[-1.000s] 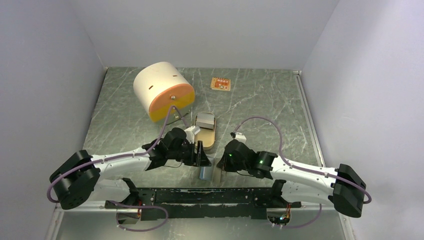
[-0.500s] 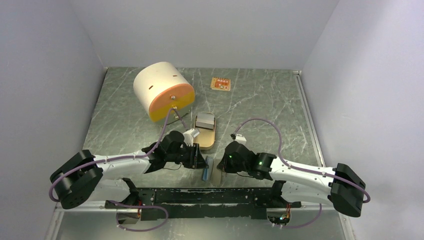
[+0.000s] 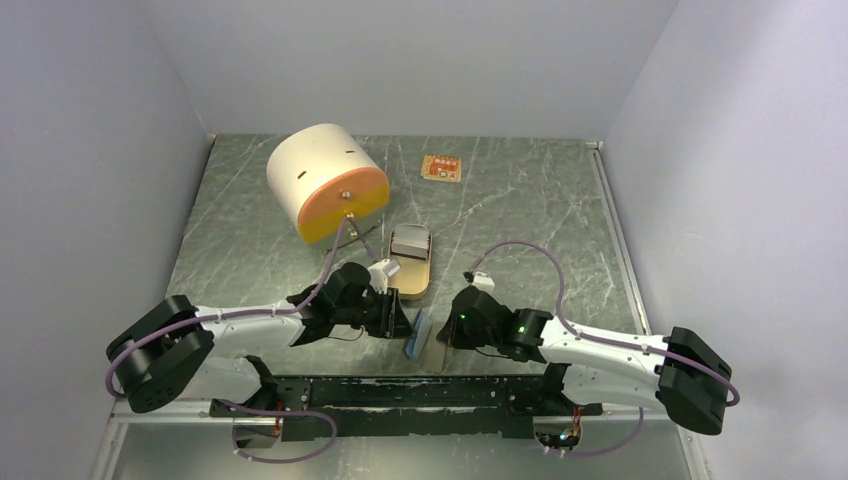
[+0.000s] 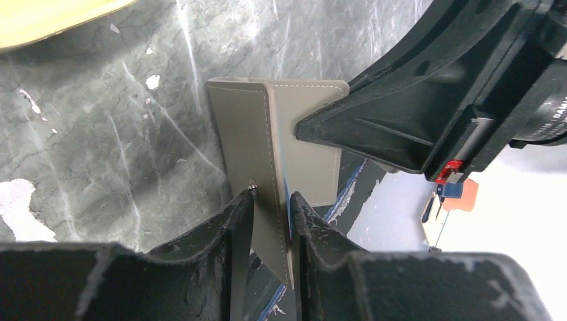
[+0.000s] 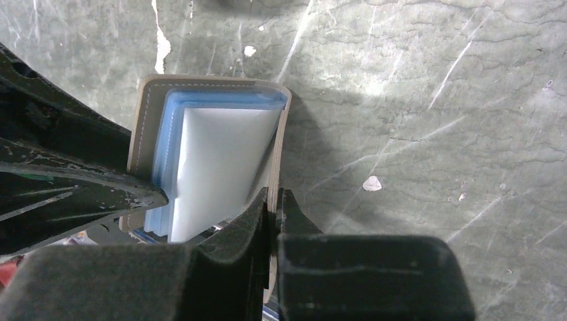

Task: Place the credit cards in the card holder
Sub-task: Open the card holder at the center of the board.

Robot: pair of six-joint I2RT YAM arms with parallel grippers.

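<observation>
- card holder (image 3: pixel 433 350) stands on edge close to the table's near side, between the two arms; half-open like a book; tan-grey stitched covers, blue sleeves (image 5: pixel 167 134) and a pale panel inside
- left hand (image 4: pixel 271 200) narrow, pinching one cover; right hand (image 5: pixel 273 197) all but closed on the edge of the other cover; neither carries a card
- gold-orange card (image 3: pixel 441 168) lies flat far back on the table, well apart from the holder; a second card I cannot pick out; it may sit in the sleeves, cannot tell
- risk: both hands are taken up, so fetching the far card likely means one lets go; the holder could then fold shut or tip flat; pulling the covers unevenly could slip a thin flap out of a pinch
- risk: a flat card on a hard top is awkward to lift; fingers may just push it along
- table (image 3: pixel 520 210): dark green, marbled, pale chips and scuffs
- oval tin (image 3: pixel 411 265) just beyond the left hand; cream drum (image 3: pixel 325 180) with an orange face back left; plain pale walls on three sides
</observation>
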